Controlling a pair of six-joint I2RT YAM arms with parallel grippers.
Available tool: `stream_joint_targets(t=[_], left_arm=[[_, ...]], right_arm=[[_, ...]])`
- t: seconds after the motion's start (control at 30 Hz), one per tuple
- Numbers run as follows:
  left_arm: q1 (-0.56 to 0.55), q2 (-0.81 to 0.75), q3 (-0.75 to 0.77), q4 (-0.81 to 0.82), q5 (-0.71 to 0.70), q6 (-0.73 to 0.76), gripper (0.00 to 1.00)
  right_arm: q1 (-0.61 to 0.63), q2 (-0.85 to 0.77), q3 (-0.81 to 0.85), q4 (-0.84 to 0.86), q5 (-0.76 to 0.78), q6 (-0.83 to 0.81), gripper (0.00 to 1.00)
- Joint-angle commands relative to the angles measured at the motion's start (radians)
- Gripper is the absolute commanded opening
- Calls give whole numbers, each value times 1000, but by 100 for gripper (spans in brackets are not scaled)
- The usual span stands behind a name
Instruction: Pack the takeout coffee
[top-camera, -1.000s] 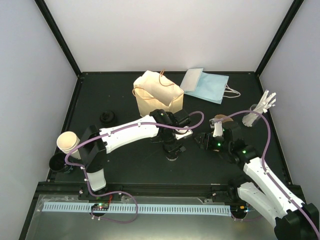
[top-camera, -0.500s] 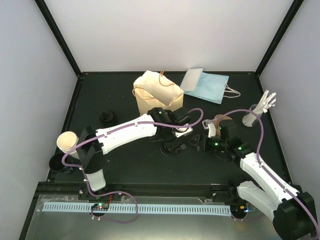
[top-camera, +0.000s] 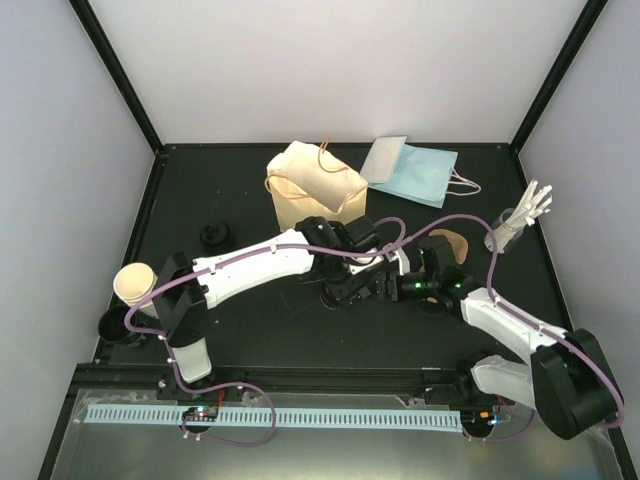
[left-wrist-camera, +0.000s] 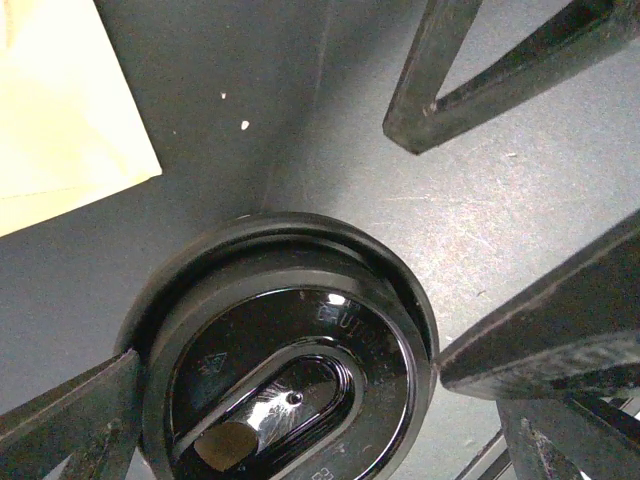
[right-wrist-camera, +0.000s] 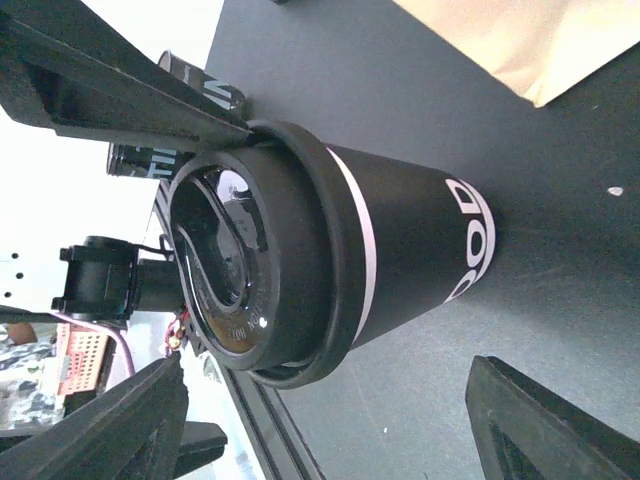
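One takeout coffee cup (right-wrist-camera: 410, 250): black body with a white band and white lettering, capped by a glossy black sip lid (left-wrist-camera: 300, 330). It stands upright on the black table (top-camera: 250, 335), directly beneath the left gripper (left-wrist-camera: 288, 368) and just ahead of the right gripper (right-wrist-camera: 325, 385).

Left gripper: released, jaws spread wide, one finger (left-wrist-camera: 70, 425) on either side of the lid at rim height. The tips lie at the rim's edge; whether they press on it cannot be told.

Right gripper: released and holding nothing, fingers (right-wrist-camera: 110, 420) parted wider than the cup. The cup lies in line with the gap, just beyond the tips.

One tan paper bag (top-camera: 310, 185): upright, mouth open, just beyond the left gripper on the far side of the cup.

One blue paper bag (top-camera: 412, 170): lying flat, well beyond the right gripper.

One brown pulp cup carrier (top-camera: 452, 243): just beside the right wrist, on its far side.

One stack of lidless cream cups (top-camera: 133, 283): well to the left of the left gripper, by that arm's elbow.

One loose black lid (top-camera: 213, 235): on the table, left of the left gripper, well apart from it.
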Motion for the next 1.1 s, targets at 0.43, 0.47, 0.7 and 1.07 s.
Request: stream_joint_targets(t=[0.43, 0.47, 0.7, 1.07], left_arm=[[29, -50, -52, 40, 6, 17, 97], [29, -55, -53, 45, 9, 17, 97], [31, -93, -42, 71, 2, 17, 99], [31, -194, -15, 97, -30, -4, 99]], right_arm=[[62, 232, 70, 203, -18, 132, 68], [63, 236, 73, 193, -7, 131, 68], [67, 250, 76, 136, 43, 109, 65], [67, 237, 88, 95, 69, 92, 65]])
